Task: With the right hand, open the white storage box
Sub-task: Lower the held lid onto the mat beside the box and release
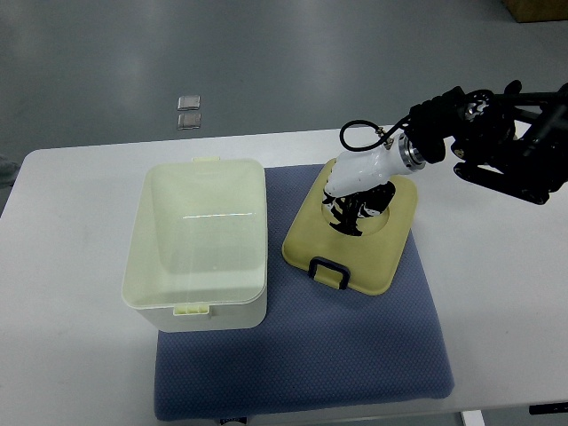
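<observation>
The white storage box (pixel 200 244) stands without its lid on the left part of the blue mat (pixel 355 355), and its inside looks empty. Its cream lid (pixel 386 244) lies flat on the mat just to the right of the box, black handle (pixel 328 271) at the near edge. My right hand (pixel 348 217) reaches in from the right and hangs over the far middle of the lid. Its dark fingers (pixel 342 222) point down, loosely spread, touching or just above the lid's top and closed around nothing. The left arm is out of view.
The mat lies on a white table (pixel 80 213) that has bare surface to the left and right. Two small grey squares (pixel 188 112) sit on the floor beyond the table's far edge. A cable loops over my right wrist (pixel 359 133).
</observation>
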You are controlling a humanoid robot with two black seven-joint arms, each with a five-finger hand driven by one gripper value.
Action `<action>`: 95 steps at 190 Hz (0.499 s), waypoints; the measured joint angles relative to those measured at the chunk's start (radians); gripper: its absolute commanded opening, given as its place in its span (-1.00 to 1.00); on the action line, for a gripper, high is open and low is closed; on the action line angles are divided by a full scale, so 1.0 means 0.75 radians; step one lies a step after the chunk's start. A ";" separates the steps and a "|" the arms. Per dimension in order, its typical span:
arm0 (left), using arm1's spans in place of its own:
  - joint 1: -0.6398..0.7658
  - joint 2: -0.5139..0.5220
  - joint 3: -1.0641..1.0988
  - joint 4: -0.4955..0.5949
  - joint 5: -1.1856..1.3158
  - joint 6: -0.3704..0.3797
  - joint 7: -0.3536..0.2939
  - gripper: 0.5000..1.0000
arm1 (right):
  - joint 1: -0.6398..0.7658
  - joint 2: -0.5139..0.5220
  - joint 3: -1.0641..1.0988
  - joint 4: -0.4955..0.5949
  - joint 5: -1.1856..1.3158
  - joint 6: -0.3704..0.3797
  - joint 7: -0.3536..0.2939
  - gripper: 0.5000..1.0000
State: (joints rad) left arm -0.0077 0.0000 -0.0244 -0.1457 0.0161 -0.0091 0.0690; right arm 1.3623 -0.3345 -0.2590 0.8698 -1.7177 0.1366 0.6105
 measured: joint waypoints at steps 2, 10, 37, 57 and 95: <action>0.000 0.000 0.000 0.000 0.000 0.000 0.000 1.00 | -0.002 0.000 0.000 0.000 0.000 0.000 0.000 -1.00; 0.000 0.000 0.000 0.000 0.000 0.000 0.000 1.00 | -0.008 0.000 0.000 0.000 0.002 0.000 0.000 -0.92; 0.000 0.000 0.000 0.000 0.000 0.000 0.000 1.00 | -0.010 -0.003 0.008 0.001 0.024 0.014 0.000 0.62; 0.000 0.000 0.000 0.000 0.000 0.000 0.000 1.00 | -0.006 -0.005 0.015 0.009 0.067 0.041 0.000 0.69; 0.000 0.000 0.000 0.000 0.000 0.000 0.000 1.00 | 0.015 -0.014 0.024 0.061 0.217 0.114 0.001 0.70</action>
State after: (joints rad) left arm -0.0076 0.0000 -0.0244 -0.1457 0.0160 -0.0091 0.0690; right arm 1.3734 -0.3448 -0.2411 0.9154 -1.5551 0.2224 0.6109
